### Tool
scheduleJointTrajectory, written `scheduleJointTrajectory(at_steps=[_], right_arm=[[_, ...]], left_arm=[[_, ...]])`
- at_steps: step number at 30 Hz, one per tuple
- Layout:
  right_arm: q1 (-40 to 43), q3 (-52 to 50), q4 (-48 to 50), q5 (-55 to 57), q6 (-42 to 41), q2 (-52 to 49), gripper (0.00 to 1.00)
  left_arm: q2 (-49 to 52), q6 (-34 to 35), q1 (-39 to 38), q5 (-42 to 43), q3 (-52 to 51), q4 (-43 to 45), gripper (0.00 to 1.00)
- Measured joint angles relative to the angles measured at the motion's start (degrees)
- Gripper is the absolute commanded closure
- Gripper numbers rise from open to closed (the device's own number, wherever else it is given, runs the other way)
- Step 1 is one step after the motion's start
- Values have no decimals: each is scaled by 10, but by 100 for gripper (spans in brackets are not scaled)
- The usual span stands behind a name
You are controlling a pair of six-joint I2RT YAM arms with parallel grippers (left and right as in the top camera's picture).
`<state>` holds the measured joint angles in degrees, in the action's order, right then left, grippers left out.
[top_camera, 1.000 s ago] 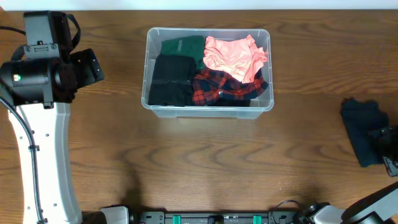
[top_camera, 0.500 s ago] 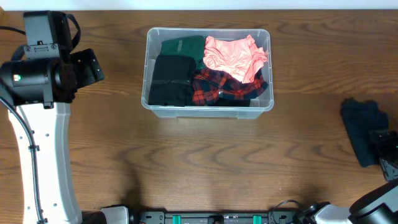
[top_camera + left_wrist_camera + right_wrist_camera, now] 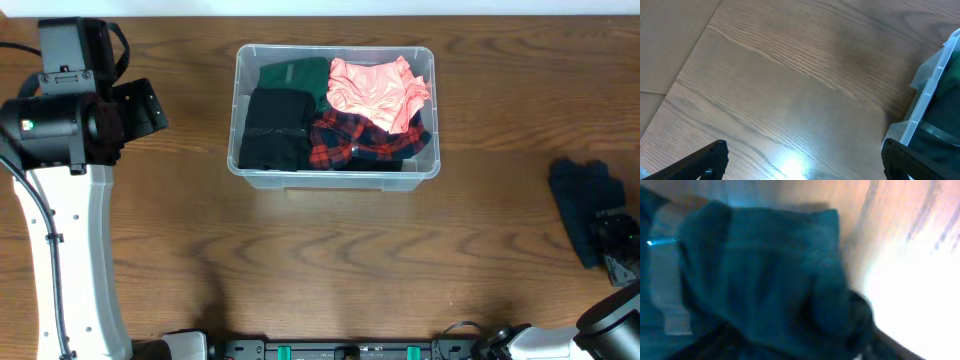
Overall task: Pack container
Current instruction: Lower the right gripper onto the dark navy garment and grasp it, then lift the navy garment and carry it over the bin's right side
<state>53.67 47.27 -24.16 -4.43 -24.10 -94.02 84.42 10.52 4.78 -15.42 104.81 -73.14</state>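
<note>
At the near edge of the bench (image 3: 330,270) a black rail with green fittings (image 3: 340,350) runs along the front, and the white link of the left arm (image 3: 75,260) rises from the near-left corner. The bench top is dark brown wood with long wavy grain; in the left wrist view it looks lighter and carries a bright patch of glare (image 3: 790,162) close to the camera. There the left gripper (image 3: 805,157) is released, its two dark fingers spread wide at the bottom corners with only bare wood between them. At the right edge, a little farther back, the right gripper (image 3: 620,250) sits on the near end of a crumpled dark blue cloth (image 3: 580,205); its wrist view is blurred and filled with that cloth, so I cannot tell whether it is clenched or loose. Farther back, at the middle of the bench and well apart from both grippers, stands the container (image 3: 330,180), upright. It holds a black garment (image 3: 272,130) at near left, a red-and-black plaid garment (image 3: 360,140) at near right, a green garment (image 3: 295,75) at far left and a pink garment (image 3: 375,90) at far right. Beyond the far edge runs a pale strip (image 3: 320,7).
</note>
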Motion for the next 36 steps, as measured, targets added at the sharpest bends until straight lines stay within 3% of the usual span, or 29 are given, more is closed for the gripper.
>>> scheduleJointTrajectory(at_steps=[3,4,15,24,36], right_arm=[[-3,0,12,-4,-2,0,92],[-5,0,14,-6,-2,0,99],[-66,9,13,-35,-1,7,99],[-160,94,-14,-200,32,118,99],[-396,196,-9,-333,70,180,99]], left_arm=[[0,0,0,0,0,0,2],[0,0,0,0,0,0,2],[0,0,0,0,0,0,2],[0,0,0,0,0,0,2],[0,0,0,0,0,0,2]])
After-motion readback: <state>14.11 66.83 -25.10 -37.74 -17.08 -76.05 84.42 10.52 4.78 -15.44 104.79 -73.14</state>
